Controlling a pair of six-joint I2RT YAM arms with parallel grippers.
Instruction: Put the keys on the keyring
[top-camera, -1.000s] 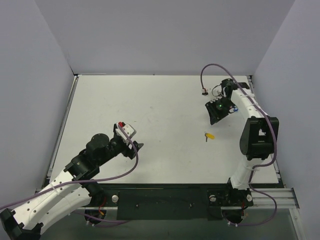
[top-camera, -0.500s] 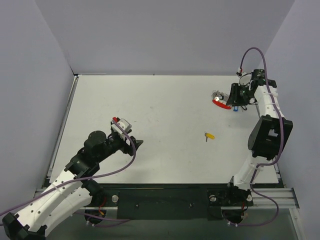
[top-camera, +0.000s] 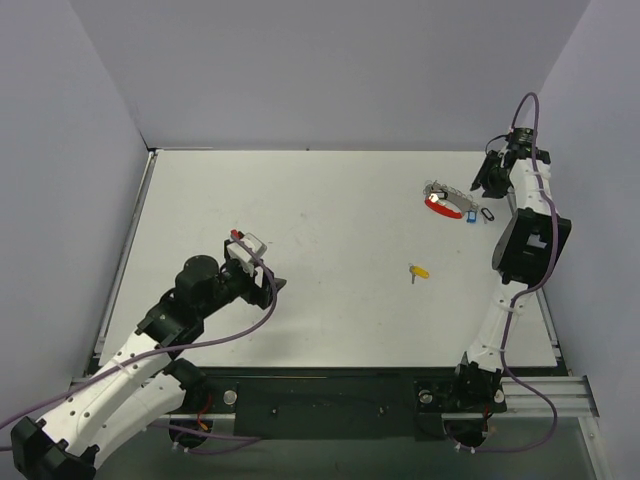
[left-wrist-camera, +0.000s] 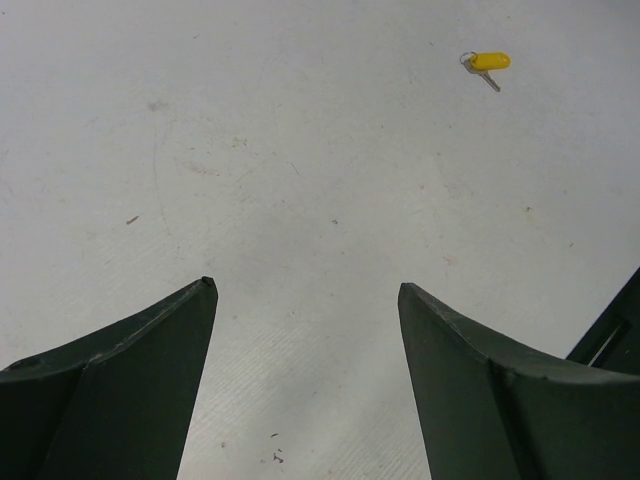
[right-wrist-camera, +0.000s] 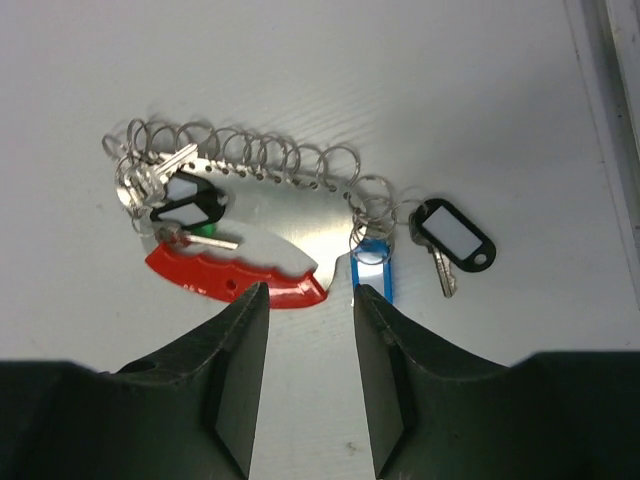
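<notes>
White tabletop (top-camera: 330, 200), grey walls (top-camera: 330, 70).

Item: yellow key (left-wrist-camera: 487, 62), loose, well ahead and to the right of left tool (left-wrist-camera: 305, 285), whose jaws are wide apart and empty. Likely light, stiff, prone to skid; pinch its plastic head.

Item: keyring (right-wrist-camera: 250, 160), looped rings carrying tagged keys (right-wrist-camera: 452, 238), just ahead of right tool (right-wrist-camera: 310, 292), whose jaws are slightly apart and empty.

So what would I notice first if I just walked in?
Probably the keyring at the far right of the table, a curly row of silvery rings with a red-edged plate and a few keys, just in front of the open right gripper. Then the yellow key lying alone nearer the middle.
</notes>
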